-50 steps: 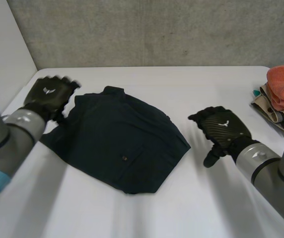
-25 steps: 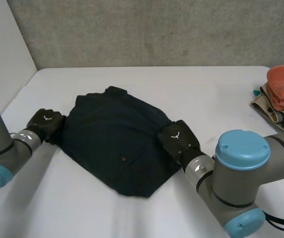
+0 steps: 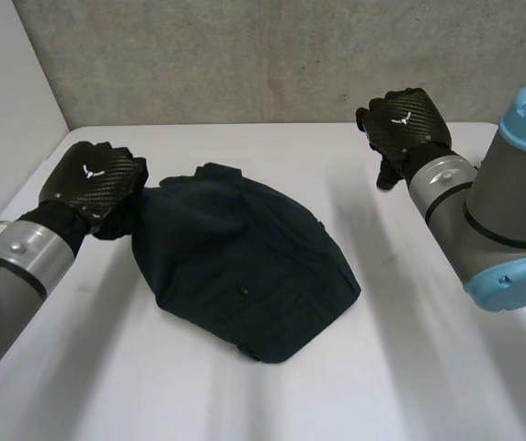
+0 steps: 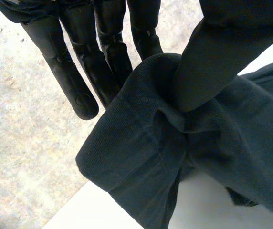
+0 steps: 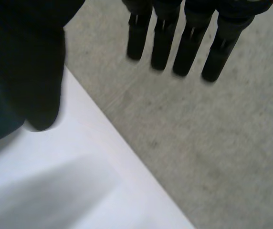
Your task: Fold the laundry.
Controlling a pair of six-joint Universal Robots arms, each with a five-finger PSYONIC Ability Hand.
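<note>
Dark garment (image 3: 245, 266) lies bunched left of centre on the white table (image 3: 410, 367). Its far left corner is raised in the left hand (image 3: 93, 179), a hem fold pinched between the thumb and straight fingers (image 4: 69, 71). The right hand (image 3: 401, 124) is up over the table's far right, well apart from the cloth, fingers (image 5: 189, 52) partly curled and holding nothing. Judgement: light woven cloth, soft and limp, not slippery, and it will sag from a single hold. Stitched hems and corners give the firmest purchase. Best taken at two corners of one edge.
</note>
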